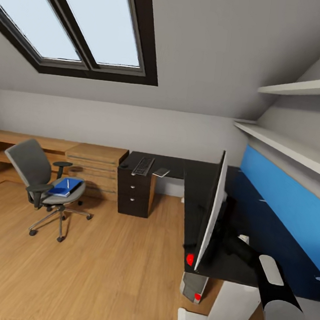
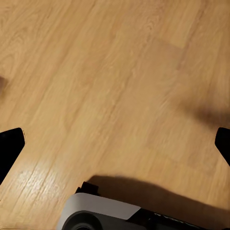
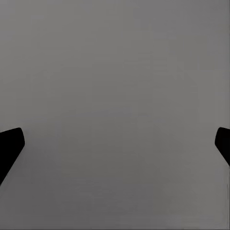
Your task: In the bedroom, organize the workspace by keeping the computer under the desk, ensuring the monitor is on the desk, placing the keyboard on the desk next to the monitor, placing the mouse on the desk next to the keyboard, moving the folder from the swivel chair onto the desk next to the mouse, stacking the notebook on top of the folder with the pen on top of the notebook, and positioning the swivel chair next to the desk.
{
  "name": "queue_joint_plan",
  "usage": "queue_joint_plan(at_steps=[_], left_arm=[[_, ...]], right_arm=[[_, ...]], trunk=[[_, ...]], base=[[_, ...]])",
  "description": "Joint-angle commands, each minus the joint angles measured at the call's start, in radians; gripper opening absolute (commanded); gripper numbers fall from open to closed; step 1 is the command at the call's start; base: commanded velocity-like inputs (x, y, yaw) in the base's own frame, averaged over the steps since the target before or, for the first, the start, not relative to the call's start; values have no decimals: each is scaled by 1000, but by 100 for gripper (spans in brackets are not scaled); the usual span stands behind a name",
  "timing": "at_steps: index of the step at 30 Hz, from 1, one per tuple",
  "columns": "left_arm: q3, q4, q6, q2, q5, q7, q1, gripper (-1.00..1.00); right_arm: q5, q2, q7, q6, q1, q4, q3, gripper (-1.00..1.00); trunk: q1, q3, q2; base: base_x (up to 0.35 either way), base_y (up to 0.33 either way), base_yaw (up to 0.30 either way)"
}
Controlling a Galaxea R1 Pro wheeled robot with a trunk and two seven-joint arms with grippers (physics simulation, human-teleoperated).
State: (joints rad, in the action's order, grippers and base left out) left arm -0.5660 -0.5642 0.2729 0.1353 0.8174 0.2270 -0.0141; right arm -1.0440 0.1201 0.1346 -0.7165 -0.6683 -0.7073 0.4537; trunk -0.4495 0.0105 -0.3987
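Fingers of the left gripper (image 2: 115, 143) spread wide over bare wooden floor (image 2: 110, 72); right gripper (image 3: 115, 143) fingers spread likewise, facing a plain grey surface. From the head camera: grey upholstered swivel chair (image 1: 34, 173) at 9 o'clock, well apart from the long black-topped desk (image 1: 197, 184), carrying the flat bright blue folder (image 1: 66, 187). Dark-keyed keyboard (image 1: 143, 166) on the desk's far wing. Wide white-backed monitor (image 1: 212, 213), edge-on, upright at 4 o'clock; small silver-grey computer tower (image 1: 193, 286) beneath the desktop.
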Motion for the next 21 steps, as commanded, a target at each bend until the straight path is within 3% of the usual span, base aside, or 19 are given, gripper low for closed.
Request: queue_joint_plan(at_steps=[1,17,21], left_arm=[[-9,-1,5,1,6,8,-1,100],[-8,-1,5,1,6,8,-1,100],[-9,-1,5,1,6,8,-1,100]], right_arm=[[4,0,5,-6,-1,0,3,100],[4,0,5,-6,-1,0,3,100],[3,1,5,-7,-1,1,3,100]], trunk=[[0,1,-1],[0,1,-1],[0,1,-1]], base=[[0,0,276],[0,0,275],[0,0,122]])
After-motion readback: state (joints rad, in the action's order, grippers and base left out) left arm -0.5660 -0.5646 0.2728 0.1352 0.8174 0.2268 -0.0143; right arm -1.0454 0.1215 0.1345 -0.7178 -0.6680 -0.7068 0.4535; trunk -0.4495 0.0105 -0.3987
